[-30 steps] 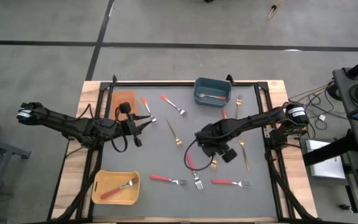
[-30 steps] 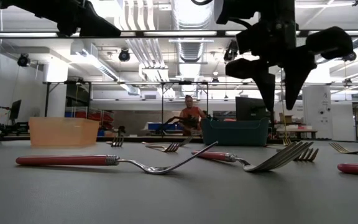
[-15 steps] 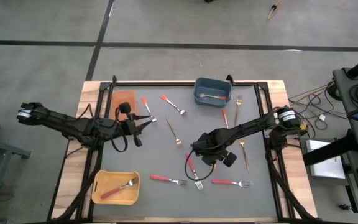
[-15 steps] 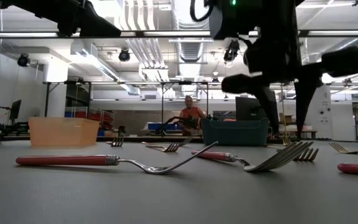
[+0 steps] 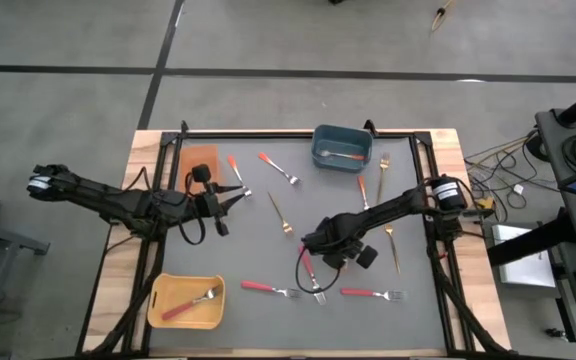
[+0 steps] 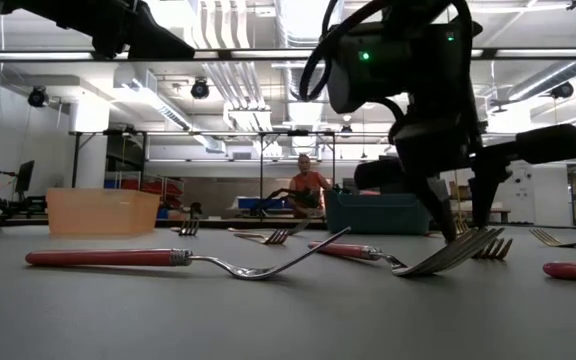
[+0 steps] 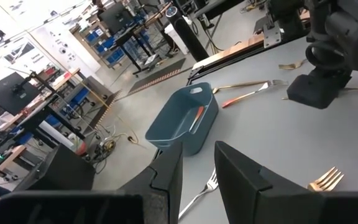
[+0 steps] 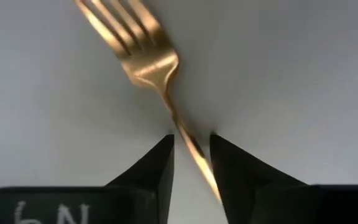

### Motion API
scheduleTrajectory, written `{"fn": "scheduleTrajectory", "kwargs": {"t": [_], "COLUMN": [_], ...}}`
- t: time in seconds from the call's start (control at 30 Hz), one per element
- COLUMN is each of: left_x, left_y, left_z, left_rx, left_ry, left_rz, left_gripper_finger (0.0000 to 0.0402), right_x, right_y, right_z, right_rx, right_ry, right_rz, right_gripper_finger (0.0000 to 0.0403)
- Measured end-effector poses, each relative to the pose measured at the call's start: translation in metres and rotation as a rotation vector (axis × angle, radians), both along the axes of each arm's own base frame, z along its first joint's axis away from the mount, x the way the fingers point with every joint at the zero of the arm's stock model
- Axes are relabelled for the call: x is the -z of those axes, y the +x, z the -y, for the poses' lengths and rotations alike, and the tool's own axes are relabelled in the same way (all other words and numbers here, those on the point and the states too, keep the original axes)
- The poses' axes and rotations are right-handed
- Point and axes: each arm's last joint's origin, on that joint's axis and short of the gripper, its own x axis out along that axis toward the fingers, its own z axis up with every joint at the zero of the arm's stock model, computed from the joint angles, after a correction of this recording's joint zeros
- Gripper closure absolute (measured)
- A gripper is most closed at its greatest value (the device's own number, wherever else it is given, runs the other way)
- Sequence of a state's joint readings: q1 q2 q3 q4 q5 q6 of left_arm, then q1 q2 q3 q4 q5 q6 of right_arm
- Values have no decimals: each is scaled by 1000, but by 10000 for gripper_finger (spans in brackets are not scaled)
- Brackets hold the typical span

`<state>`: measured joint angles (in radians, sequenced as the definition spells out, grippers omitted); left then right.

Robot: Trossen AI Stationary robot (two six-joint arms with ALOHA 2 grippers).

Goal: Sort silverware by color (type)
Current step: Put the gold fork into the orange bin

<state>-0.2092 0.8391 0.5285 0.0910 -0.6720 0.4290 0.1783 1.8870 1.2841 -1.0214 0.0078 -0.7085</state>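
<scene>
While the right arm dropped over the last second, a gold fork (image 8: 166, 81) near mat centre ended up between its fingers (image 8: 151, 168). I saw the right gripper (image 5: 315, 262) come down from above the mat and narrow around the thin handle; jaws were at the handle, but I couldn't tell if they'd clamped yet. Red forks (image 5: 270, 290) lay just beside it along the near edge. Left gripper (image 5: 238, 197) hung part-open, empty, by the orange pad (image 5: 197, 159). My read: gold pick was starting, sort mostly undone.
</scene>
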Motion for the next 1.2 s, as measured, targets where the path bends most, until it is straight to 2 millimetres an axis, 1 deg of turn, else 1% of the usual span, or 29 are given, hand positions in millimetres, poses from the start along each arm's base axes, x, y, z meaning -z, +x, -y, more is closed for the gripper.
{"fn": "scheduleTrajectory", "kwargs": {"t": [0.1, 0.23, 0.3, 0.4, 0.53, 0.67, 0.77, 0.9, 1.0, 1.1, 1.17, 1.2], "left_x": [0, -1, -1, -1, -3, -4, -4, -4, -3, -1, 0, 1], "left_y": [0, 0, 0, 0, 1, 1, 1, 1, 1, 3, 5, 6], "left_z": [0, 0, 0, 0, 0, 0, 0, 0, 0, 1, 1, 2], "left_rx": [0, 0, 1, 1, 1, 0, -4, -15, -27, -37, -38, -41], "left_ry": [-1, -1, -1, -2, -7, -26, -48, -113, -182, -228, -257, -268], "left_rz": [4, 7, 7, 11, 30, 47, 58, 93, 125, 139, 145, 144], "left_gripper_finger": [326, 326, 326, 326, 326, 326, 326, 326, 326, 326, 326, 326], "right_x": [0, 0, 0, 0, -10, -37, -60, -101, -127, -147, -155, -156], "right_y": [3, 4, 3, 4, 6, 4, 2, -1, -3, -8, -13, -14], "right_z": [-1, 0, 0, 1, 6, 16, 25, 34, 40, 45, 46, 46], "right_rx": [1, 2, 12, 87, 215, 377, 475, 532, 557, 565, 556, 551], "right_ry": [8, 9, 7, 3, 10, 21, 25, 34, 92, 159, 191, 206], "right_rz": [39, 46, 46, 47, 80, 168, 278, 539, 752, 968, 1107, 1168], "right_gripper_finger": [341, 384, 388, 390, 390, 391, 391, 391, 391, 391, 391, 391]}}
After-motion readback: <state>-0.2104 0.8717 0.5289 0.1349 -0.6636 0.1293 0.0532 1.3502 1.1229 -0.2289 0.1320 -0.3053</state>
